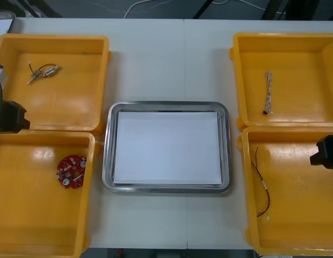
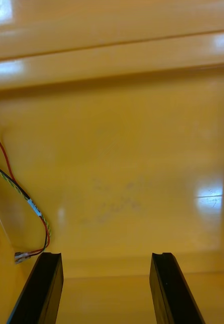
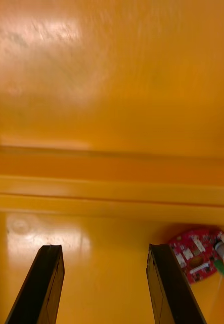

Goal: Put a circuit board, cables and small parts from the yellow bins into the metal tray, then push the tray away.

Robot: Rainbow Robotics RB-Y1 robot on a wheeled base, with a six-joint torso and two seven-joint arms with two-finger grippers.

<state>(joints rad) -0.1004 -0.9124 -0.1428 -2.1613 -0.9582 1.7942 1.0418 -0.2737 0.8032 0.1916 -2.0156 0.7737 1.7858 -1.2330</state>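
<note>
Left claw (image 3: 105, 248): fingers spread, nothing between them. It hung at the table's (image 1: 166, 64) left edge, over the near left bin (image 1: 27, 215), close to the wall it shares with the far left bin (image 1: 75, 107). The round red circuit board (image 1: 71, 171) lay flat on the near left bin's floor, toward the tray side; in the left wrist view it sat just beside one finger, not touching.

Right claw (image 2: 106, 255): also spread, empty, over the near right bin (image 1: 301, 215) at the table's right edge. The red and yellow cable (image 1: 261, 185) lay curved along that bin's tray-side wall; in the right wrist view its connector end was near one finger, apart from it.

Far left bin held small metal parts (image 1: 43, 71) with a short dark wire looped off them. Far right bin (image 1: 295, 59) held a twisted cable (image 1: 268, 92), lying roughly straight; couldn't tell its colours.

Metal tray (image 1: 106, 145) sat mid-table between the bin pairs, white inside, nothing loaded.
</note>
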